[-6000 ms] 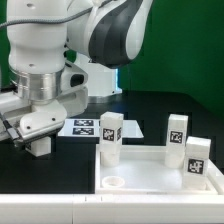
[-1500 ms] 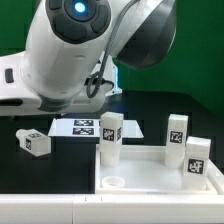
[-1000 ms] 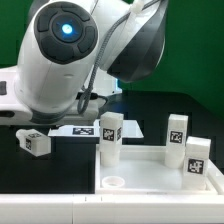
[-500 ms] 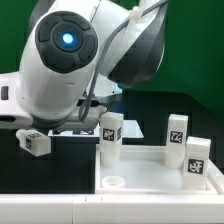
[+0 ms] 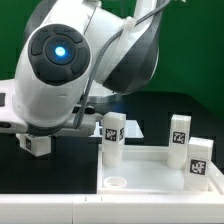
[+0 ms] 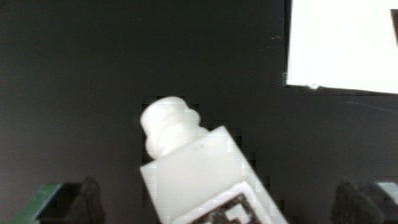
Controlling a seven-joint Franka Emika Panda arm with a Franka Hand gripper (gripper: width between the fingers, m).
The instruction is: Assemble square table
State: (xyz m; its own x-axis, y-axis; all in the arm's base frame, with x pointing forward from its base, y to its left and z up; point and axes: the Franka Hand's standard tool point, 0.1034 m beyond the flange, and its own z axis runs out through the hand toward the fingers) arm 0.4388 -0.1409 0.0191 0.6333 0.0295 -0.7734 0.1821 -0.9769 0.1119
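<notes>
My jaws spread wide and released, loose leg (image 6: pixel 199 170) lying on the dark tabletop (image 6: pixel 89 70) between them, touching neither finger (image 6: pixel 68 200)

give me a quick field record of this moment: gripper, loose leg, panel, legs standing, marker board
gripper: gripper open, a finger each side of the loose leg, not touching it
loose leg: loose leg lying on its side on the black table, at the exterior view's left
panel: square panel flat, one corner socket visibly empty
legs standing: three upright legs by the panel's rim
marker board: marker board flat on table, mostly hidden behind the arm in the exterior view
</notes>
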